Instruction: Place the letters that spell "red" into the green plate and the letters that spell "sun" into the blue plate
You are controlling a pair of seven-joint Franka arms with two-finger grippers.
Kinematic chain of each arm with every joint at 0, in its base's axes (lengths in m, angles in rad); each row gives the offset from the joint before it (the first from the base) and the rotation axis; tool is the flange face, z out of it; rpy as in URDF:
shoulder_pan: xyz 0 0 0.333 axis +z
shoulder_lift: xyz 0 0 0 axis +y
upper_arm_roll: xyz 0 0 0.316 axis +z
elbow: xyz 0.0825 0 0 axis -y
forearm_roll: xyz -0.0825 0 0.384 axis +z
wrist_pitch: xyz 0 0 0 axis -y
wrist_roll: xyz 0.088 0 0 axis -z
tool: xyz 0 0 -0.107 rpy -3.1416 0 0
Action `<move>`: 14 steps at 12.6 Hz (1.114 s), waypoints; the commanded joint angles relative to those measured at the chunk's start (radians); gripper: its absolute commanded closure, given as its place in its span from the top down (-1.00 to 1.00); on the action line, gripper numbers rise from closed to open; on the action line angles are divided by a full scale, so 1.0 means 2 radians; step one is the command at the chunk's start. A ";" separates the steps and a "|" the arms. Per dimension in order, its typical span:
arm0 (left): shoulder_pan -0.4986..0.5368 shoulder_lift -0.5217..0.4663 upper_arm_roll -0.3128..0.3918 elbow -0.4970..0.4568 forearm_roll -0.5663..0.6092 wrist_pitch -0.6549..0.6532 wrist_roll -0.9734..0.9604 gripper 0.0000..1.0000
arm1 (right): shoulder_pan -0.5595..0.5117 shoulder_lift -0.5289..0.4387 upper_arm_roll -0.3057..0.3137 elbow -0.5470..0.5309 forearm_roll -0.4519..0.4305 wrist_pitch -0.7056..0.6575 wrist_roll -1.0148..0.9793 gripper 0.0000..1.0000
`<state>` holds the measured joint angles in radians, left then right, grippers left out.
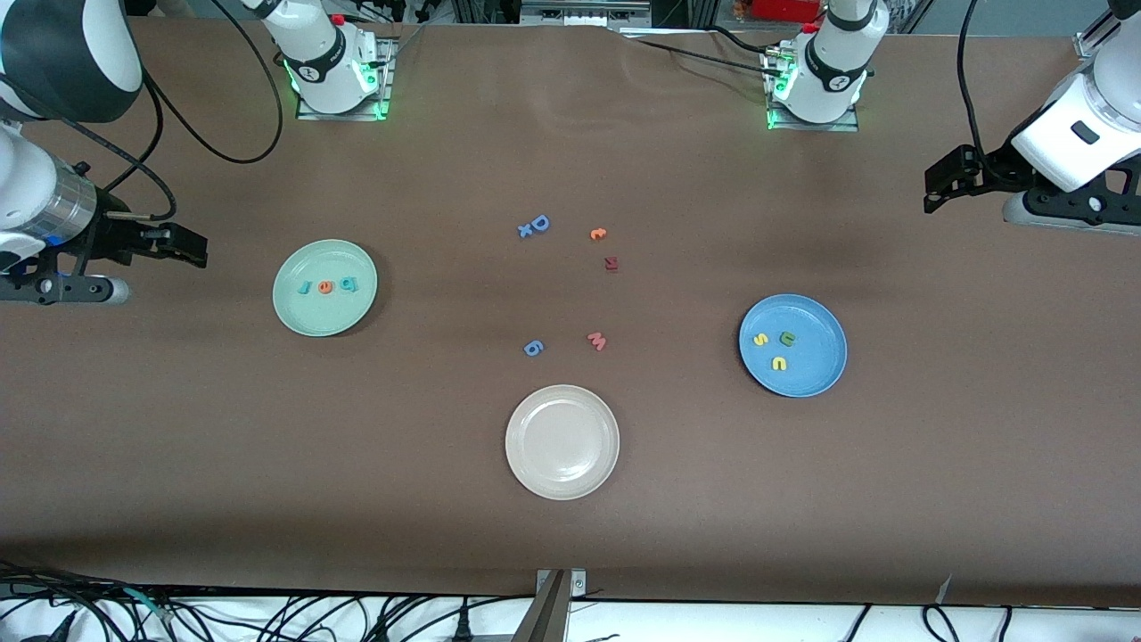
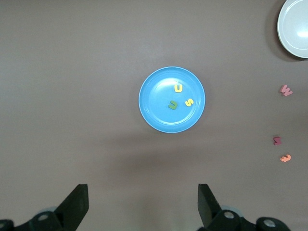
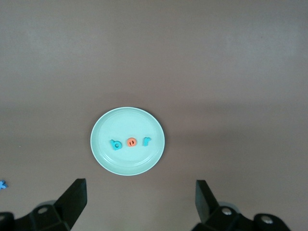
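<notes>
The green plate [image 1: 326, 322] lies toward the right arm's end of the table and holds the letters that spell "red": a teal "r" [image 1: 303, 288], an orange "e" [image 1: 325, 286] and a teal "d" [image 1: 349, 284]. The blue plate [image 1: 808, 380] lies toward the left arm's end and holds the letters that spell "sun": a yellow "s" [image 1: 760, 339], an olive piece [image 1: 787, 337] and a yellow piece [image 1: 779, 363]. My right gripper [image 1: 194, 251] hangs open and empty over bare table beside the green plate [image 3: 127, 161]. My left gripper [image 1: 934, 191] hangs open and empty over bare table beside the blue plate [image 2: 159, 116].
A beige-white plate [image 1: 562, 481] sits nearest the front camera, mid-table. Loose letters lie between the plates: a blue "D" [image 1: 538, 223], an orange letter [image 1: 598, 234], a dark red one [image 1: 611, 263], a pink "w" [image 1: 596, 341] and a blue one [image 1: 533, 348].
</notes>
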<state>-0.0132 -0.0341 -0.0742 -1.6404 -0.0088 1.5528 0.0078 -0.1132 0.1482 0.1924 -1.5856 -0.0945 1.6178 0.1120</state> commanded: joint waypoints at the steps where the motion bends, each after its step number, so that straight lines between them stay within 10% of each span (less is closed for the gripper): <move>1: 0.001 -0.011 0.001 -0.006 -0.002 0.001 0.011 1.00 | -0.001 -0.015 0.010 -0.016 0.000 -0.004 0.033 0.99; 14: 0.001 -0.014 0.001 -0.001 -0.003 0.001 0.011 1.00 | -0.002 -0.010 0.018 0.000 0.031 -0.009 0.039 1.00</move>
